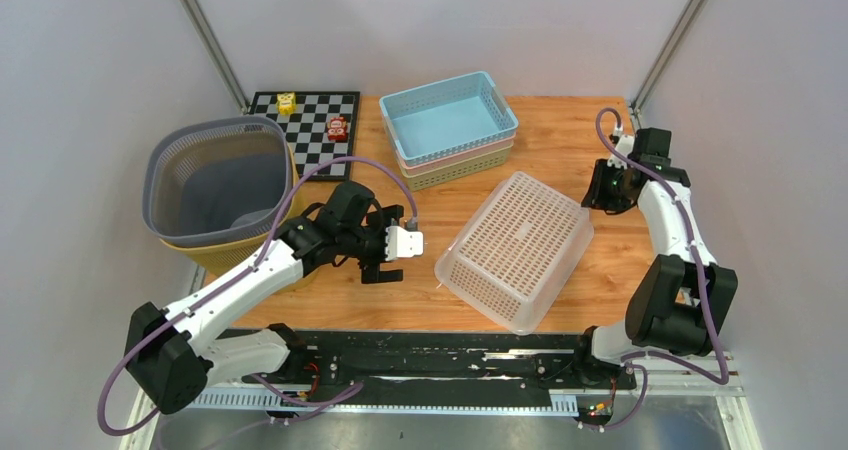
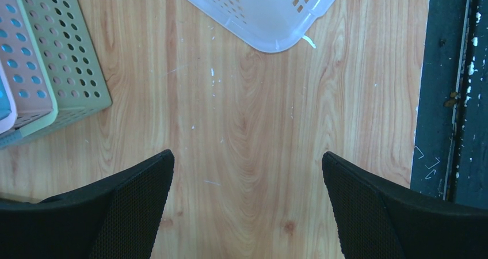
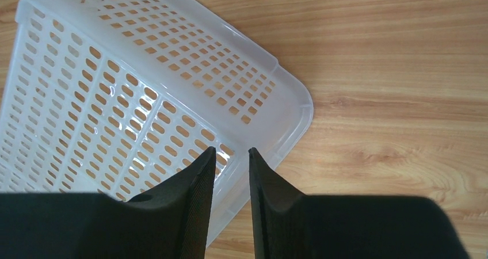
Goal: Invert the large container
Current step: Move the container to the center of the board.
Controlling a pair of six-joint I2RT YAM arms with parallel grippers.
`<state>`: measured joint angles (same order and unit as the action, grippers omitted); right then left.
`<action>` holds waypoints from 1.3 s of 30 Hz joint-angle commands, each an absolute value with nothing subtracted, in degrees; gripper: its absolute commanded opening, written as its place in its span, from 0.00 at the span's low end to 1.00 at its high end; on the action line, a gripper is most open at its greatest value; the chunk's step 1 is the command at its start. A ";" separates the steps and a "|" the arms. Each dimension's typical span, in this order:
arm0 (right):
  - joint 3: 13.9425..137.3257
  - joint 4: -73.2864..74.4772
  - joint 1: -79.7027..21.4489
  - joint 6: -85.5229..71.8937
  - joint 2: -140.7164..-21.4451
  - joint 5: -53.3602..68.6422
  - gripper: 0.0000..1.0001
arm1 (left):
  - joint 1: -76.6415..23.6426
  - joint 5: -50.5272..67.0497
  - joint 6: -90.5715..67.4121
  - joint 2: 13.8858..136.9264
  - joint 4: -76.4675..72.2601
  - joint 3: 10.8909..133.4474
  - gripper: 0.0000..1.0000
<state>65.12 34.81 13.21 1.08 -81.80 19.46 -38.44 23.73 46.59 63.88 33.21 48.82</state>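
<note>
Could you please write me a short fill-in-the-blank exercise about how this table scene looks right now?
1. The clear perforated container lies with its base facing ____.
2. The left gripper hovers over bare table with its jaws wide ____.
3. The topmost tray in the stack of three is coloured ____.
4. The two small toys stand on the ____.

Missing words: up; open; blue; checkerboard

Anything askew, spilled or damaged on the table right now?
Nothing spilled or visibly damaged. The clear perforated basket lies bottom-up and skewed diagonally on the table, and a thin pale sliver juts from its rim corner. Neither gripper holds it.
</note>
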 commanded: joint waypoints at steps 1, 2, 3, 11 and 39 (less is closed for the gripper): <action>63.70 36.67 12.15 1.26 -82.06 16.92 0.30 | -38.85 23.56 46.78 62.67 31.86 48.00 1.00; 63.60 36.77 12.13 1.50 -82.09 16.81 0.30 | -38.85 23.65 46.72 62.67 31.89 47.92 1.00; 63.47 36.86 12.05 1.65 -82.13 16.72 0.29 | -38.85 23.64 46.68 62.64 31.90 47.90 1.00; 64.28 38.58 11.87 3.27 -84.21 15.27 0.26 | -38.85 23.36 46.49 62.05 31.49 47.46 1.00; 92.80 47.24 11.76 32.64 -106.70 8.77 0.08 | -38.85 22.94 46.32 61.76 31.01 46.96 1.00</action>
